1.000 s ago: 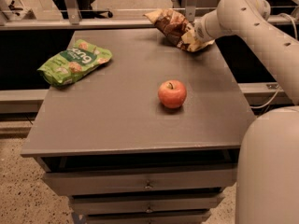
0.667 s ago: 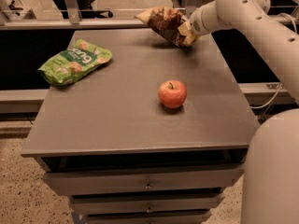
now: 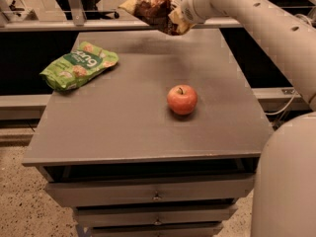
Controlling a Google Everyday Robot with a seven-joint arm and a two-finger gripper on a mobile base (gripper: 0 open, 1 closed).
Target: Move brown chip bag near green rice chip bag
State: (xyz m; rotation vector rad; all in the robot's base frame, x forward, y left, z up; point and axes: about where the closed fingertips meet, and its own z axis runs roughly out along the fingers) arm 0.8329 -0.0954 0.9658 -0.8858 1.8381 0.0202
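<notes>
The brown chip bag is crinkled dark brown with yellow-tan ends. It hangs in the air above the far edge of the table, held at its right end by my gripper. The gripper is shut on the bag, and the white arm reaches in from the upper right. The green rice chip bag lies flat on the table's left side, well to the left of and below the brown bag.
A red apple stands on the grey table right of the middle. Drawers are below the table's front edge. A metal rail runs behind the table. My white base fills the lower right.
The gripper has lifted the brown chip bag off the far right of the table and carried it up and to the left. The apple and green bag have not moved.
</notes>
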